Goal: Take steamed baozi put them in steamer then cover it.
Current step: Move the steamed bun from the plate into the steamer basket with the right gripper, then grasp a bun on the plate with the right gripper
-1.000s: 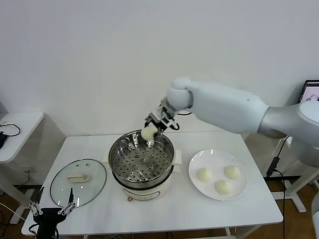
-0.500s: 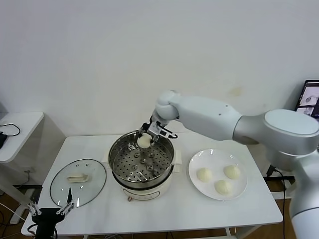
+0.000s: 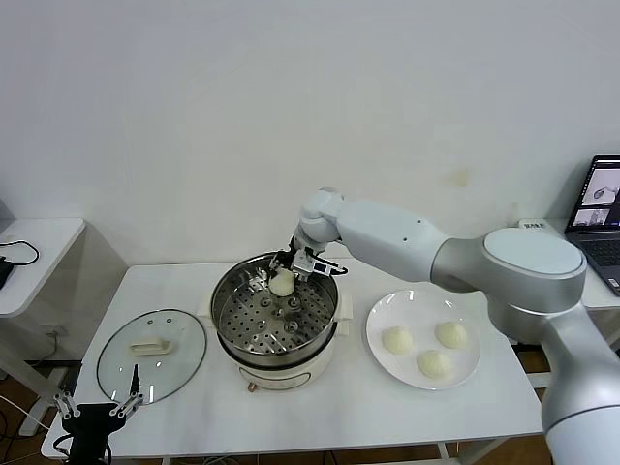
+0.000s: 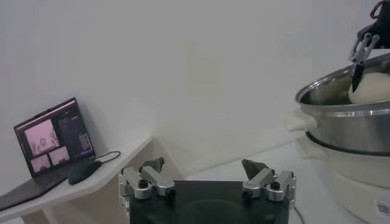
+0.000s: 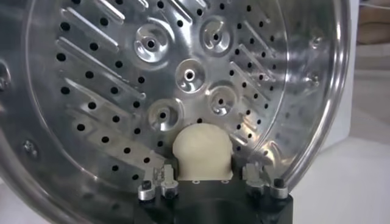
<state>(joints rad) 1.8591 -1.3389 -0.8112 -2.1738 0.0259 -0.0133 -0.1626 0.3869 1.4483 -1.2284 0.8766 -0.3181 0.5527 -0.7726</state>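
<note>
Right gripper (image 3: 284, 274): jaws clamped on one steamed baozi (image 3: 282, 282), low over the steamer (image 3: 320, 334) tray's far side for release.
Left gripper (image 3: 97, 407): parked off the worktop's (image 3: 320, 407) near edge, jaws apart.
Plate (image 3: 463, 373): three buns waiting.
Cover (image 3: 152, 354): laid aside, steamer open.

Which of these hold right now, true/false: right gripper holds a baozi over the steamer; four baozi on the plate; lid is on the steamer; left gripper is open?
1. The right gripper holds a baozi over the steamer. True.
2. Four baozi lie on the plate. False: three.
3. The lid covers the steamer. False: it lies on the table, on the steamer's left.
4. The left gripper is open. True; it is parked at the table's near left edge.
</note>
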